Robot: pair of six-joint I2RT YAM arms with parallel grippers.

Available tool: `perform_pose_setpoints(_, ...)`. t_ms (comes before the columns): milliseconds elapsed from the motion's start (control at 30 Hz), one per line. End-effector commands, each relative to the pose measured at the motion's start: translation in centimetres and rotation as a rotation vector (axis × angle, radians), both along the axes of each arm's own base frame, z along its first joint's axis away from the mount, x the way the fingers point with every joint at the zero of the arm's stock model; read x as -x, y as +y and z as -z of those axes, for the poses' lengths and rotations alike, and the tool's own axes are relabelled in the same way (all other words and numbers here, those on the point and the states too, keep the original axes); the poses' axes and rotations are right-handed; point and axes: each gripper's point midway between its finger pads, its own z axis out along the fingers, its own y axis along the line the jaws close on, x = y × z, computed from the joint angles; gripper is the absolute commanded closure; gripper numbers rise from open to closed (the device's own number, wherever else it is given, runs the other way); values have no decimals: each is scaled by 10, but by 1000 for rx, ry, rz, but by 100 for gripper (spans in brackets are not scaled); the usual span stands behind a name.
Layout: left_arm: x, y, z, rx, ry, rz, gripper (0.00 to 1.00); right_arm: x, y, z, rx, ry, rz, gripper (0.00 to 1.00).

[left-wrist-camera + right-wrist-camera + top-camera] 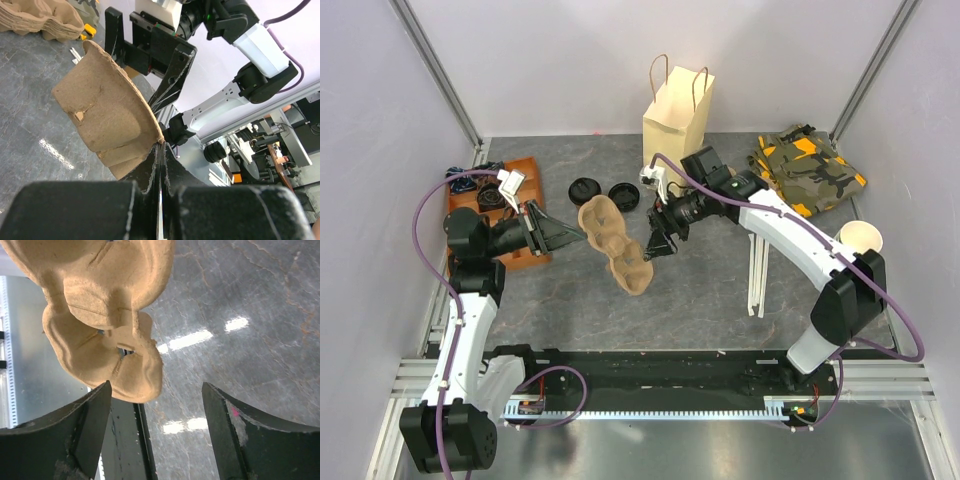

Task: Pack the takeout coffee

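Takeout coffee, small brown paper cup with round black plastic lid (620, 194): on the table, upper centre of the top view. Taken as the right one of two black discs; the left reads as a loose black lid (585, 190), but cannot confirm from above. Untouched, not in any holder, not in the bag.

Left to right:
- Orange-brown bin (470, 205) at left edge, contents unclear.
- Left gripper (160, 150): clamped tight on the rim of a brown moulded-pulp cup carrier (615, 245), holding it tilted off the table, mid-frame.
- Right gripper (156, 390): jaws spread wide, holding nothing, at the carrier's free end. One lobe sits just beside its left finger, not yet between the jaws.
- Tan paper bag with handles (675, 118): upright, top centre.
- Camouflage cloth (810, 165) upper right, pale lidless cup stack (860, 237) right edge.

Step, by judgement: carrier prep, with the coffee itself not yet started.

Next move, likely: shift right jaws over the free lobe and close to steady the carrier, or set it down flat with the wells up. Then go for the cup.

Risk: thin pulp rim could fold or tear under the pinch.
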Motion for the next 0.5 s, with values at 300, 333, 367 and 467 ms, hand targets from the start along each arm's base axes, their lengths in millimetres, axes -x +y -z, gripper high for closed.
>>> perform_pose_setpoints(300,2,-1,-9,12,-28,12,98,19,32,-4,-111,67,-45,59)
perform_pose_setpoints(333,3,-1,-9,12,-28,15,98,18,32,-3,-106,66,-42,68)
perform_pose_setpoints(367,4,-1,-9,12,-29,15,98,17,31,-3,-104,57,-35,86)
perform_pose_setpoints(467,3,-1,-4,4,6,15,98,13,26,-7,-87,13,-10,100)
